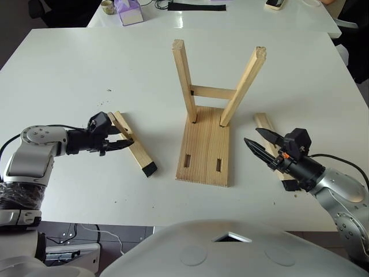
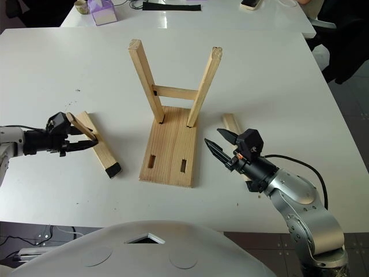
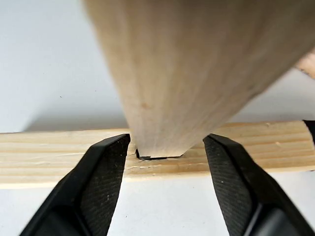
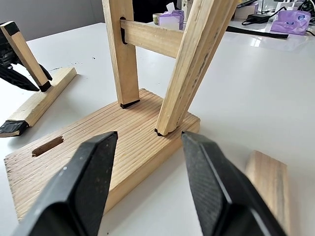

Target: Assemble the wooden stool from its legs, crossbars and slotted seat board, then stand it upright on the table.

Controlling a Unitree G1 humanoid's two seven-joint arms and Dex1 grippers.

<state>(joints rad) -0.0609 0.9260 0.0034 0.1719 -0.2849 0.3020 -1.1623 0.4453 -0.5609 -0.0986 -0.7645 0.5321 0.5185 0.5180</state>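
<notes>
Edges/room: white worktop has wide bare stretches to far left and far right. Near edge runs close below the seat board. Second table butts on behind, carrying tissue box, cup and black strip, all well apart from the work.

Surface: seat board lies flat at centre. Left upright leg and right upright leg stand in its far slots, leaning apart toward the tops, joined by a crossbar. Two near slots are open. Loose leg lies flat to the left of the board, black-tipped end toward near edge, w/ a short crossbar stub rising tilted from it. Another loose leg lies flat right of the board.

End effectors: left end effector is low at the stub's base, fingers astride it and parted about the stub's width; can't tell whether the pads press. Right end effector hangs above the worktop over the right loose leg, pointing at the board, fingers partly open, holding nothing.
</notes>
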